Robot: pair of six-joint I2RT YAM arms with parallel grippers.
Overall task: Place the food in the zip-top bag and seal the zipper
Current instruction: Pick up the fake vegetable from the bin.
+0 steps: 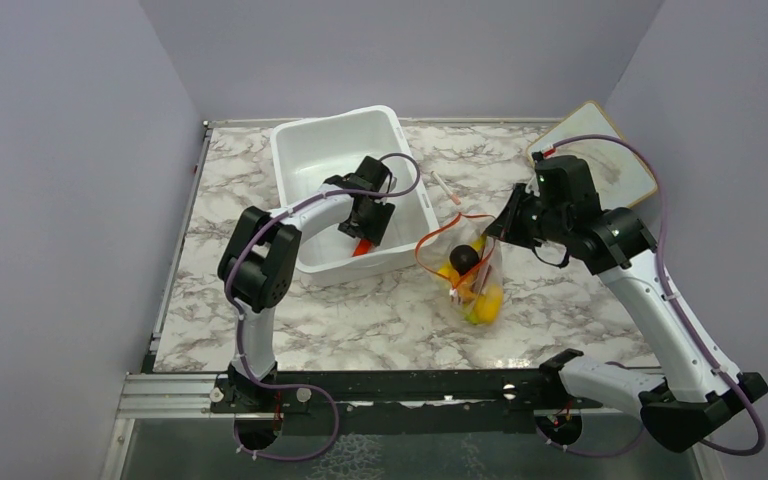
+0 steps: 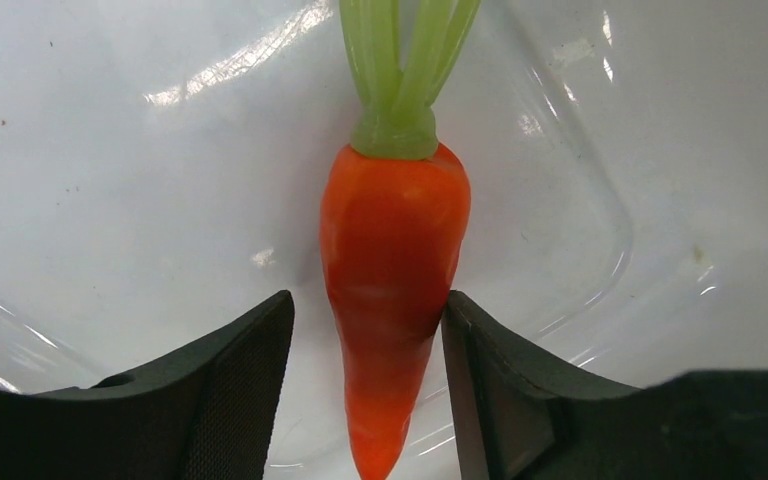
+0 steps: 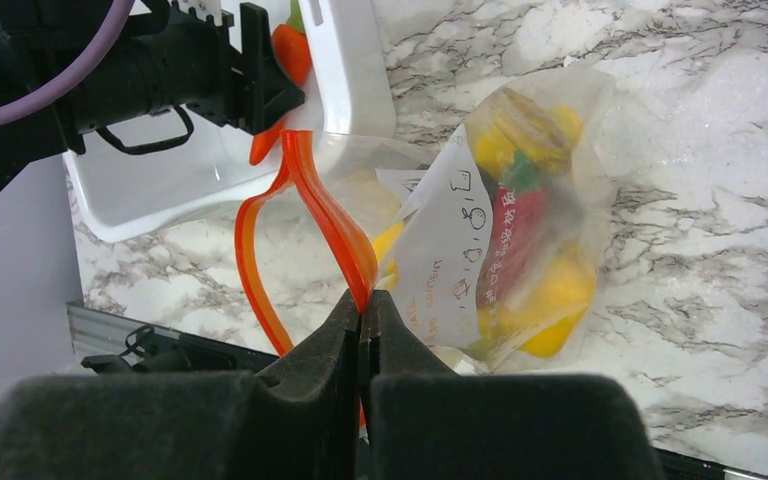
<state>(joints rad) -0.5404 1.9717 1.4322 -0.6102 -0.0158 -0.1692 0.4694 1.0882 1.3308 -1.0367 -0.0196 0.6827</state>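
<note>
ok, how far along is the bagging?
Done: yellow, red and dark food sits in the bag. In hand: right gripper pinches the zipper, holding the mouth open; left gripper is open around the carrot in the tub, not yet clamped. Left: bag the carrot, seal the zipper.

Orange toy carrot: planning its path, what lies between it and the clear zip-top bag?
The white plastic tub's wall; the bag's red-orange rim lies just outside it, per top view.
</note>
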